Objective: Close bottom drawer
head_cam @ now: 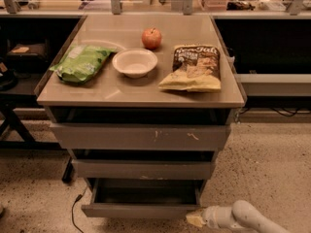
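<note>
Sitting low by the floor, the gripper [196, 220] is just beside the right front corner of the bottom drawer [138, 210]; whether it is clenched or released cannot be told. That drawer stands pulled out beneath the middle drawer [143, 169], its tray floor showing. The tabletop [121, 89] carries an apple [151, 38], a bowl [134, 62], a green bag [80, 63] and a chip bag [194, 68].

Grey bottom drawer [141, 210], red apple [151, 38], white bowl [134, 62], seemingly yellowish gripper [196, 220] by drawer's right corner.

The hand [196, 220] lies low, perhaps touching the open bottom drawer [141, 210].
</note>
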`<state>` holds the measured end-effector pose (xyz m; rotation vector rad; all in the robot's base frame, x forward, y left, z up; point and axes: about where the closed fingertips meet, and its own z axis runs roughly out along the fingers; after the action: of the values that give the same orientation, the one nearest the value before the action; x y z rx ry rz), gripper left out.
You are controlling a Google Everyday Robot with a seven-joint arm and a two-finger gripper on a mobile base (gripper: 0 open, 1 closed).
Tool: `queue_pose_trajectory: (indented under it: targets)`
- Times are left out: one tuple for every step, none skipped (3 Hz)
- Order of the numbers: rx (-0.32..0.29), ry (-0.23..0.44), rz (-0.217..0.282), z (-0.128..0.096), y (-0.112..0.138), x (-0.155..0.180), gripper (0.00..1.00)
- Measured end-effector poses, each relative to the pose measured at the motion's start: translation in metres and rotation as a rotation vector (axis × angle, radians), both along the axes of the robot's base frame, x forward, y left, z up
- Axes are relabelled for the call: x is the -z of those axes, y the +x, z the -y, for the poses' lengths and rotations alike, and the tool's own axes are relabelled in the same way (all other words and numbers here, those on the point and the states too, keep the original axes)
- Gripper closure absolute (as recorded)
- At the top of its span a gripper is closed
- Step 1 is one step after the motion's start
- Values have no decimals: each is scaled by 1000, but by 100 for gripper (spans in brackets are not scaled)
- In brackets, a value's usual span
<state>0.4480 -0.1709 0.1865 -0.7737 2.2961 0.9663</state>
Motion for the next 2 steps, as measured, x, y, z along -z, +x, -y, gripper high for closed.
queue_pose_trajectory:
  targets:
    - [-48,-4,6,-13,13,4,100]
    - [-50,-5,7,-14,14,4,82]
